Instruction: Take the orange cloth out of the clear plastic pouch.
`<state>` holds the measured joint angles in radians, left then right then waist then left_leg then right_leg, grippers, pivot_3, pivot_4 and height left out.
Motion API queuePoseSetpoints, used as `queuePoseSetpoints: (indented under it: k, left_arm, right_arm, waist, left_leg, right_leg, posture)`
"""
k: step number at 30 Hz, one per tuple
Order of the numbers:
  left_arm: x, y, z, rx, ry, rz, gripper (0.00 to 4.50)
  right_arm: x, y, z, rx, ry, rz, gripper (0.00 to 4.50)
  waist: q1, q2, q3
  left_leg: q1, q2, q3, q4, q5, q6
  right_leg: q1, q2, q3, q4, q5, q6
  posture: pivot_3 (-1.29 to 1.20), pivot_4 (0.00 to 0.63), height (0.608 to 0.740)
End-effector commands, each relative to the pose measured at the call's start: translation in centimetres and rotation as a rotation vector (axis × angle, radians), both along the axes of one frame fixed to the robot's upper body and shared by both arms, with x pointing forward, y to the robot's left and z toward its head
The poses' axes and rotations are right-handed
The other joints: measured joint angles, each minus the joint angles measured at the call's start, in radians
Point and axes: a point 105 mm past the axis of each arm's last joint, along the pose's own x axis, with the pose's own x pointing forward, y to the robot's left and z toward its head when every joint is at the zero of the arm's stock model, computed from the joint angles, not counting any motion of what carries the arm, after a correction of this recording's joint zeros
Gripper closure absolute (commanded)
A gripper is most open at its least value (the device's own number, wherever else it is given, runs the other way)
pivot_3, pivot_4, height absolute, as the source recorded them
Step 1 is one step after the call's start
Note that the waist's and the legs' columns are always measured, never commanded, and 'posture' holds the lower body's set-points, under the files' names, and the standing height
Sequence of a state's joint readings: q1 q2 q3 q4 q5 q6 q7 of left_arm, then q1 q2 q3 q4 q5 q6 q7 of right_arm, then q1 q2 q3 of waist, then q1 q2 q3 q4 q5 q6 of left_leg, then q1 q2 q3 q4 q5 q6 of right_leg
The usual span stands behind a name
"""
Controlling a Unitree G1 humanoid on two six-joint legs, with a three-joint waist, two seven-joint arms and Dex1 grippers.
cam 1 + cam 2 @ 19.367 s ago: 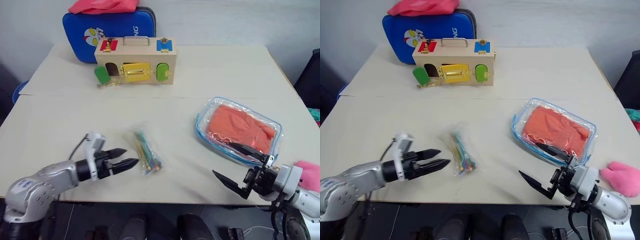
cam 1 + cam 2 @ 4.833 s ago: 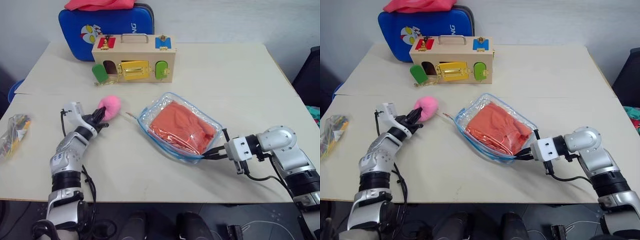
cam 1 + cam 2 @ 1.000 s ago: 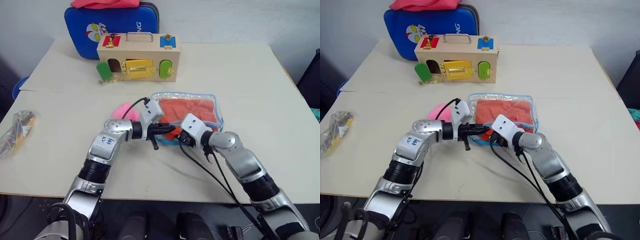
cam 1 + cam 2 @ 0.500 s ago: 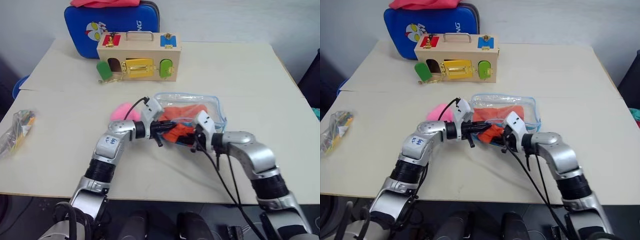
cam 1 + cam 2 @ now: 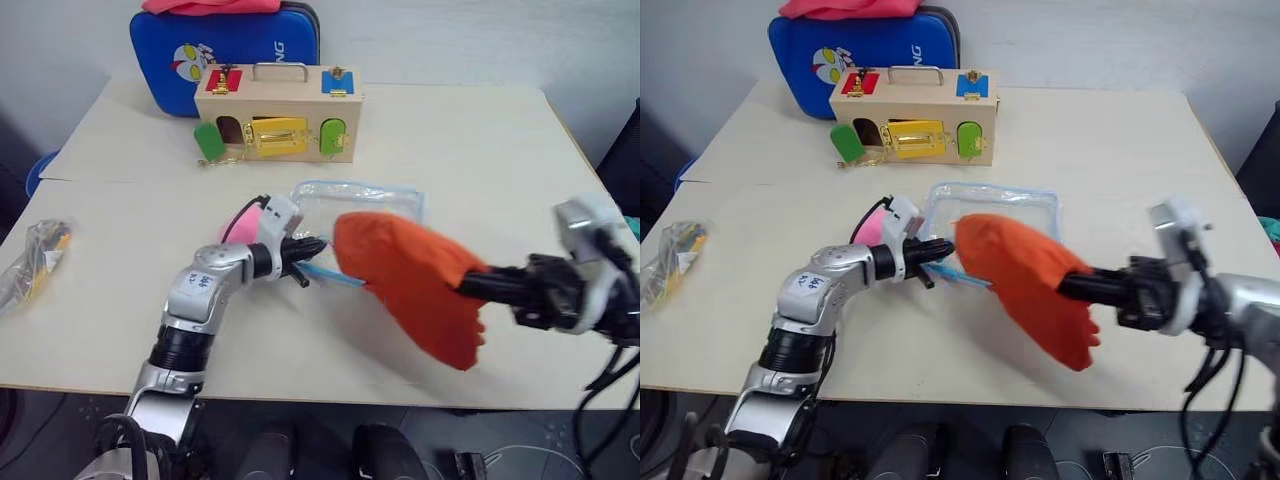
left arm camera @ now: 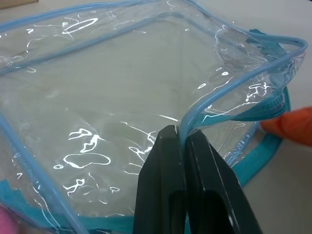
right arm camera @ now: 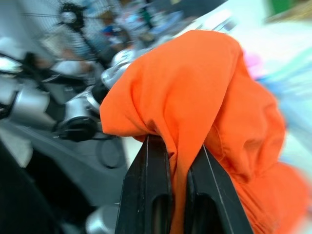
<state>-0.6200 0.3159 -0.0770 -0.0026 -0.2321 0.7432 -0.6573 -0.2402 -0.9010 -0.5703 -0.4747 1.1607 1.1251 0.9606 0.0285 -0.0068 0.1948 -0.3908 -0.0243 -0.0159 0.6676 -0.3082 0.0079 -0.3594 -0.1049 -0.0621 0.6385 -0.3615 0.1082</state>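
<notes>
left gripper: jaws pinch pouch rim | right gripper: jaws clamp cloth, hanging clear of pouch, above bench

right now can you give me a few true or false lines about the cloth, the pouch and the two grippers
1. The orange cloth is out of the clear pouch. True.
2. The right gripper has its jaws shut on the cloth. True.
3. The left gripper is open and hangs clear of the pouch. False: its jaws are shut on the pouch's blue-edged rim.
4. The pouch holds a second orange cloth. False: the left wrist view shows nothing inside it.
5. The wooden box stands on top of the blue case. False: it stands on the table, in front of the case.
6. A pink fuzzy lump lies beside the left arm. True.
</notes>
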Motion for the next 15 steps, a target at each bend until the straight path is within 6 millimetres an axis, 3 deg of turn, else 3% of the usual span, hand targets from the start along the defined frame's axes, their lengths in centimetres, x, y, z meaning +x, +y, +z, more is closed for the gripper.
queuePoseSetpoints:
  k: [1, 4, 7, 10, 13, 15]
  left_arm:
    - [-0.7, 0.2, 0.6, -0.016, -0.073, -0.056, 4.50]
    - [-0.8, 0.6, -0.4, 0.012, -0.076, -0.074, 4.50]
    - [-0.9, 0.6, -0.8, 0.045, -0.097, -0.097, 4.50]
    - [-0.7, 0.4, -0.7, 0.031, -0.104, -0.095, 4.50]
    - [-0.6, 0.1, -0.8, 0.030, -0.114, -0.101, 4.50]
    - [-0.7, 0.0, -0.7, 0.019, -0.117, -0.105, 4.50]
  right_arm:
    - [1.9, -6.0, 4.9, -0.197, -0.329, -0.291, 4.47]
    - [3.3, -9.7, 6.9, -0.433, -0.521, -0.425, 4.47]
    - [4.5, -11.6, 6.4, -0.580, -0.598, -0.459, 4.47]
    - [5.9, -12.8, 3.5, -0.728, -0.626, -0.435, 4.47]
    - [7.9, -14.4, -1.3, -0.891, -0.616, -0.451, 4.47]
    - [8.3, -14.7, -4.7, -0.880, -0.525, -0.439, 4.47]
  waist:
    - [0.000, 0.000, 0.000]
    - [-0.002, 0.000, 0.000]
    - [-0.004, 0.000, 0.000]
    - [-0.005, 0.000, 0.000]
    - [-0.006, 0.000, 0.000]
    - [-0.004, 0.000, 0.000]
  left_leg:
    - [0.000, 0.000, 0.000, 0.000, 0.000, 0.000]
    - [0.001, -0.001, 0.002, -0.001, 0.000, 0.002]
    - [0.001, 0.000, 0.002, -0.002, 0.000, 0.002]
    - [0.002, 0.000, 0.003, -0.002, 0.000, 0.002]
    - [0.002, 0.000, 0.003, -0.002, 0.000, 0.002]
    - [0.001, 0.000, 0.003, -0.001, 0.000, 0.002]
  right_leg:
    - [0.000, 0.000, 0.000, 0.000, 0.000, 0.000]
    - [0.001, 0.000, 0.001, -0.001, 0.000, 0.000]
    - [0.001, 0.000, 0.001, -0.001, 0.000, 0.000]
    - [0.000, 0.000, 0.001, -0.001, 0.000, 0.000]
    - [0.000, 0.000, 0.000, -0.001, 0.000, 0.000]
    - [0.000, -0.001, 0.000, -0.001, 0.000, 0.000]
  posture:
    - [0.00, 0.150, 0.740]
    - [0.00, 0.150, 0.740]
    - [0.00, 0.150, 0.740]
    - [0.00, 0.150, 0.740]
    - [0.00, 0.150, 0.740]
    - [0.00, 0.150, 0.740]
